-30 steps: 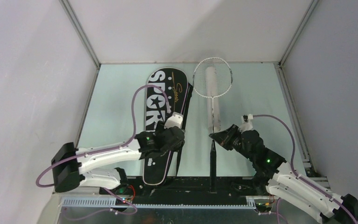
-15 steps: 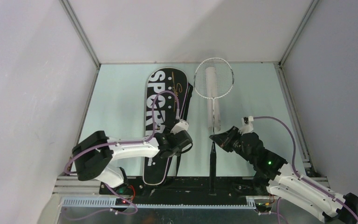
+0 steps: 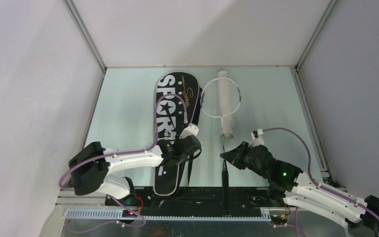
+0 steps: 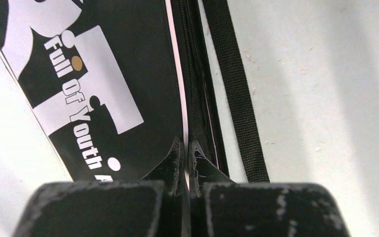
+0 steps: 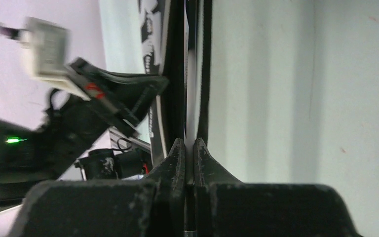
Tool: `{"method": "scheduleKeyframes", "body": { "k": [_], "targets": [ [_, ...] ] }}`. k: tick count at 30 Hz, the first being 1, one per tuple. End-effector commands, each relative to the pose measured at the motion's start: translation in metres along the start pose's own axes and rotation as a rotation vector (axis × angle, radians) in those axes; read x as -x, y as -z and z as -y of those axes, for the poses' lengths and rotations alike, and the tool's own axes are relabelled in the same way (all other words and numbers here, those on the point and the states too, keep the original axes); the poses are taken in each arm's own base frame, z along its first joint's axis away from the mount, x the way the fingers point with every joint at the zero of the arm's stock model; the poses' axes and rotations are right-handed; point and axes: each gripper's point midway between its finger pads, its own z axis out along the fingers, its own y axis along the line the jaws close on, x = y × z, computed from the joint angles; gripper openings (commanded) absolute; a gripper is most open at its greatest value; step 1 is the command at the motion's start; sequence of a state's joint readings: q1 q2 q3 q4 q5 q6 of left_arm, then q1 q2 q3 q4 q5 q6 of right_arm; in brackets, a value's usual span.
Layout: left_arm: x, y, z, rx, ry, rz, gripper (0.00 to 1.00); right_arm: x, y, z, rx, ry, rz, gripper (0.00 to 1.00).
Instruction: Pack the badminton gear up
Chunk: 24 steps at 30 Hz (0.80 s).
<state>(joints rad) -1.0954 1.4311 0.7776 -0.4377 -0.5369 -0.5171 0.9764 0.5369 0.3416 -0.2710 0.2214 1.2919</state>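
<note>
Overhead, a pale green table (image 3: 123,113) is seen, closed in by plain white walls (image 3: 202,29) on three sides and edged by grey metal rails (image 3: 86,37). Small specks are scattered over the surface in the left wrist view.

The black bag (image 3: 170,113) is laid flat left of centre, lengthwise away from the arms, with its "SPORT" lettering turned up. A black strap (image 4: 234,84) is trailed on the table along its right edge. The left gripper (image 4: 188,150) is set on that right edge near the bag's narrow end, its jaws clenched together over the white piping. Whether any fabric is caught between them cannot be told.

Just right of the bag, the white tube (image 3: 227,126) is laid on the table, pointed toward the back wall. The racket (image 3: 208,98) is placed over it, the strung head across most of the tube and the black handle reaching the near edge. The thin shaft is grasped by the right gripper (image 5: 189,148), whose jaws are closed on it just beyond the handle.
</note>
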Motion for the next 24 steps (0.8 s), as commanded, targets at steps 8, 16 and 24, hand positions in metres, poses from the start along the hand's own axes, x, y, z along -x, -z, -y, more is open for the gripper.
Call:
{"method": "scheduleKeyframes", "body": {
  "k": [8,16,24],
  "targets": [
    [0.061,0.047,0.0,-0.157,0.222,0.169,0.0,-0.016,0.008,-0.004,-0.054,-0.046,-0.056,0.0],
    [0.069,0.057,0.001,-0.203,0.233,0.204,0.0,-0.031,0.002,-0.021,-0.005,-0.021,-0.105,0.0],
    [0.067,0.057,0.002,-0.221,0.21,0.216,0.0,-0.05,0.003,-0.037,0.06,0.022,-0.152,0.0]
  ]
}}
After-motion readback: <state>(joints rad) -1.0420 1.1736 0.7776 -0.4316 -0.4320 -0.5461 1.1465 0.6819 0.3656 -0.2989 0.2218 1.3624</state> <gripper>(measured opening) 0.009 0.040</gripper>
